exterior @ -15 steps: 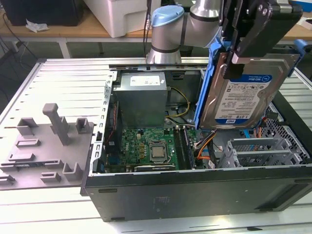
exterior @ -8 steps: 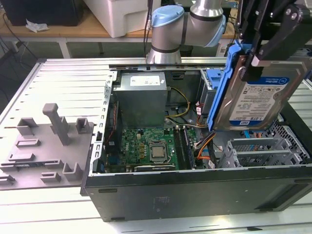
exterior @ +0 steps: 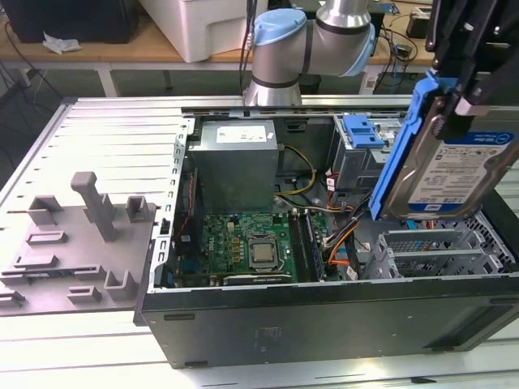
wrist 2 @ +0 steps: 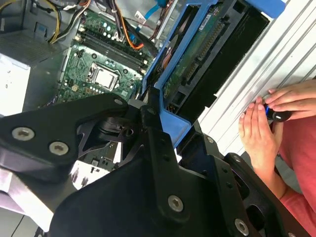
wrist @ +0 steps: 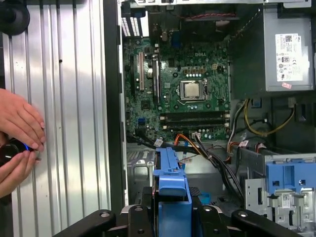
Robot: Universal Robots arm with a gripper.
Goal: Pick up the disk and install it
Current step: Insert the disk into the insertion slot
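Right, the jaws are closed on the disk (exterior: pixel 454 174) at its upper end, and I have it hanging on edge, tilted, over the drive cage (exterior: pixel 438 251) at the exterior view's right of the open computer case (exterior: pixel 324 324). I judge the disk dense for its size and fully stiff, with smooth metal faces that could slide in a weak grip. The blue carrier around it looks like thin plastic that would flex, so I would trust a hold across the metal body more than one on the rails. In the second wrist view its underside (wrist 2: pixel 197 54) shows a bare circuit board and a connector, which I treat as fragile, so no knocks against the cage. Orange and black cables (exterior: pixel 340 235) lie just beside the cage, near the motherboard (exterior: pixel 243 243), and could snag. The case lies on its side on a ribbed grey metal surface (exterior: pixel 105 130), with a grey moulded fixture (exterior: pixel 81 235) to the exterior view's left. A person's hands (wrist: pixel 19 123) rest on that surface beside the case, around a small dark object. Far behind are benches and the arm's base.
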